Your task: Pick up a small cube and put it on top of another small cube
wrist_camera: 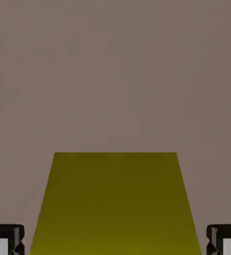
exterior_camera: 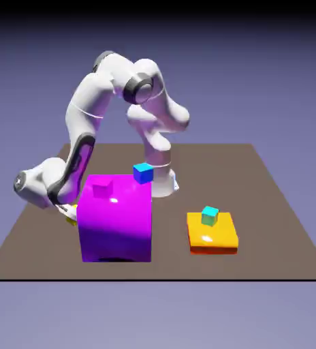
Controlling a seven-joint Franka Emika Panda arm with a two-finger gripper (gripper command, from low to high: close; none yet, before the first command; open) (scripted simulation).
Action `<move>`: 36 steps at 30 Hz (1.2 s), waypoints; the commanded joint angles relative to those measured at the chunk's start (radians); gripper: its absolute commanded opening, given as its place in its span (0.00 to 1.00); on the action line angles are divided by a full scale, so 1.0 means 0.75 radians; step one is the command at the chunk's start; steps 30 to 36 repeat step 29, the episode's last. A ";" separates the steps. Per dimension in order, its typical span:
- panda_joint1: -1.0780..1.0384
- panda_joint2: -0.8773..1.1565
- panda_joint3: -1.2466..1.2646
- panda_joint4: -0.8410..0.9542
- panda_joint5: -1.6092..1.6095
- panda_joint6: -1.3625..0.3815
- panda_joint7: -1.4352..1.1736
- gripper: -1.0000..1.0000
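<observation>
A small yellow cube (wrist_camera: pixel 115 204) fills the lower middle of the hand view, lying on the brown table between my fingertips (wrist_camera: pixel 6 242), which stand wide apart and clear of its sides. My gripper (wrist_camera: pixel 115 245) is open around it. In the exterior view the hand is low at the left, beside the big magenta block (exterior_camera: pixel 116 225), and only a sliver of the yellow cube (exterior_camera: pixel 71 217) shows. On top of the block rest a small magenta cube (exterior_camera: pixel 103 187) and a small blue cube (exterior_camera: pixel 143 173). A small teal cube (exterior_camera: pixel 210 216) sits on an orange slab (exterior_camera: pixel 212 236).
The big magenta block stands right next to the hand on the exterior view's right. The orange slab lies further to the exterior view's right on the brown table (exterior_camera: pixel 270 204). The robot's base (exterior_camera: pixel 162 180) rises behind the block.
</observation>
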 commanded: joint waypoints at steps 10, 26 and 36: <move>0.307 -0.414 -0.013 0.396 -0.246 -0.476 0.045 0.00; 0.664 -0.656 0.056 0.186 -0.556 -0.648 0.060 1.00; 0.662 -0.633 0.057 0.283 -0.547 -0.723 0.046 1.00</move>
